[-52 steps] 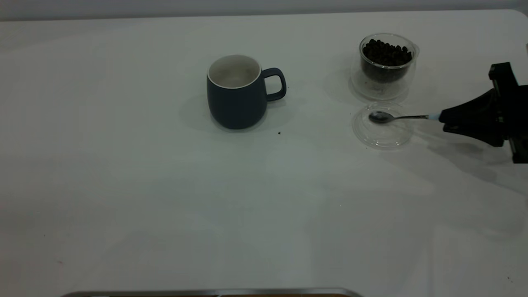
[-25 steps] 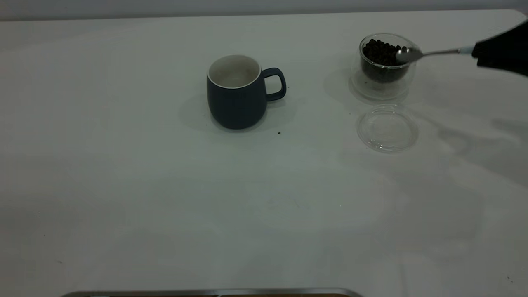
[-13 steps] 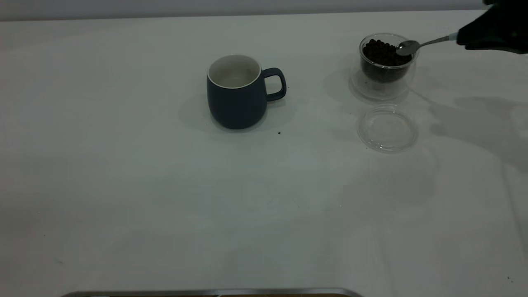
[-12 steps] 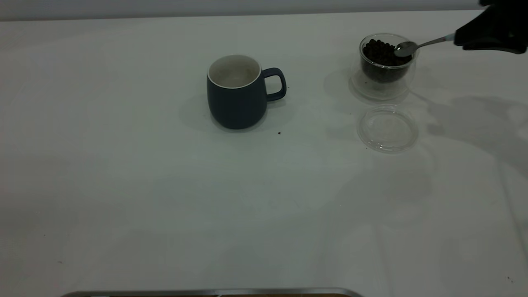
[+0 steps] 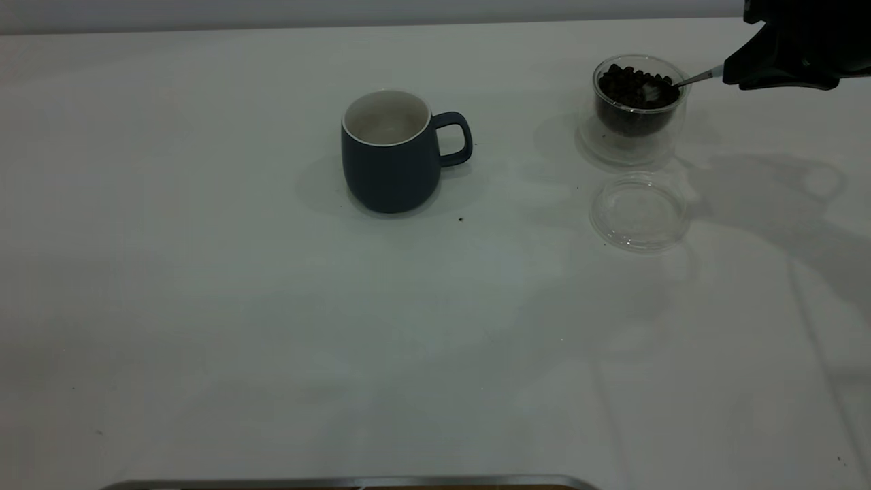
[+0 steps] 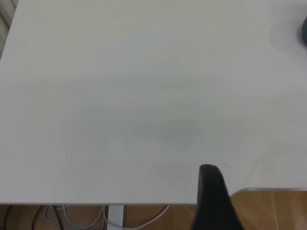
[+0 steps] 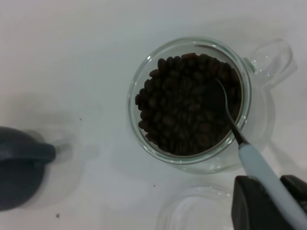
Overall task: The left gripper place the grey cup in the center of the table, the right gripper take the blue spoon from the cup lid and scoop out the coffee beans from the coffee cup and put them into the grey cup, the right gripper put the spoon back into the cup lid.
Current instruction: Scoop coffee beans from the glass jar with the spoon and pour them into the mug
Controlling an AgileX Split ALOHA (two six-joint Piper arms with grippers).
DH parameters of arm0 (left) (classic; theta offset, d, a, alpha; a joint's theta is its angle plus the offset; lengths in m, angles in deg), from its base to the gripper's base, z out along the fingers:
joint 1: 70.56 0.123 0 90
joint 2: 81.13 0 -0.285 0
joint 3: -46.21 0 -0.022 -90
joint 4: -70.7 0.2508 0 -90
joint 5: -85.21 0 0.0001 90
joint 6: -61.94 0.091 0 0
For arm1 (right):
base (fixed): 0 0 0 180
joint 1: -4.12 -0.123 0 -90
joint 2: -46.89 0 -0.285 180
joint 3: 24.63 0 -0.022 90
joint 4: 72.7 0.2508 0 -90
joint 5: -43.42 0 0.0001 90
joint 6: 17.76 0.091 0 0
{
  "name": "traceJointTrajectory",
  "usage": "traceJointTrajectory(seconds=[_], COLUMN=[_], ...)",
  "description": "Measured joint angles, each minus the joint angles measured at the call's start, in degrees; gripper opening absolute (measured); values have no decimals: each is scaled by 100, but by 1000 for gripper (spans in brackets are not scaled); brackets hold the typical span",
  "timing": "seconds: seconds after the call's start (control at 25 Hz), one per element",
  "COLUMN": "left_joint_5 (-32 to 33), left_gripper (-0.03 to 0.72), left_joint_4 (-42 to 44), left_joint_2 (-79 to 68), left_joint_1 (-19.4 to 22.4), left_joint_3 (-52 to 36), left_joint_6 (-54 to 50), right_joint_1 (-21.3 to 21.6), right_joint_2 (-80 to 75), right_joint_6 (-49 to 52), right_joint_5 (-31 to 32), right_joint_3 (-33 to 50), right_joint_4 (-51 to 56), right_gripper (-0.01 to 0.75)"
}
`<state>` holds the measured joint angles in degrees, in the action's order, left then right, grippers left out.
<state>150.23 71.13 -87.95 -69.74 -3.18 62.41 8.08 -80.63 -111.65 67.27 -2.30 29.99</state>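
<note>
The grey cup (image 5: 388, 160) stands mid-table, handle toward the right, showing nothing inside; its edge also shows in the right wrist view (image 7: 19, 172). At the far right, the clear coffee cup (image 5: 636, 116) (image 7: 189, 100) holds the coffee beans (image 5: 633, 85) (image 7: 177, 115). My right gripper (image 5: 728, 71) (image 7: 271, 191) is shut on the pale handle of the blue spoon (image 5: 697, 76) (image 7: 259, 167). The spoon's bowl is dipped into the beans on the gripper's side of the cup. The cup lid (image 5: 639, 212) (image 7: 201, 211) lies bare in front of the coffee cup. My left gripper (image 6: 211, 196) is parked over the table's edge.
The white table (image 5: 204, 306) (image 6: 120, 96) stretches wide to the left and front of the grey cup. A dark speck (image 5: 461, 219) lies beside that cup. Past the table's edge, the left wrist view shows wooden floor (image 6: 273, 211) and cables (image 6: 76, 218).
My right gripper lifted the spoon off the lid, carried it back to the coffee cup and lowered its bowl into the beans. The lid shifted slightly. The grey cup stayed put.
</note>
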Motion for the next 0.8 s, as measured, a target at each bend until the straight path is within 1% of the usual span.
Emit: traceJointTrajectory(seconds=[0.2, 0.4, 0.6, 0.8], left_joint_5=[0, 0, 0, 0], left_gripper=[548, 548, 548, 548], left_joint_4=[0, 0, 0, 0], left_joint_2=[0, 0, 0, 0], left_joint_1=[0, 0, 0, 0], left_joint_3=[0, 0, 0, 0], left_joint_6=[-5, -14, -14, -14], right_joint_1=[0, 0, 13, 267], right_joint_2=[-39, -238, -325, -343], right_joint_6=[432, 645, 893, 1041], right_joint_5=[132, 385, 503, 881], right_joint_3=[0, 0, -5, -5], right_joint_4=[0, 0, 0, 0], right_gripper=[107, 107, 107, 107])
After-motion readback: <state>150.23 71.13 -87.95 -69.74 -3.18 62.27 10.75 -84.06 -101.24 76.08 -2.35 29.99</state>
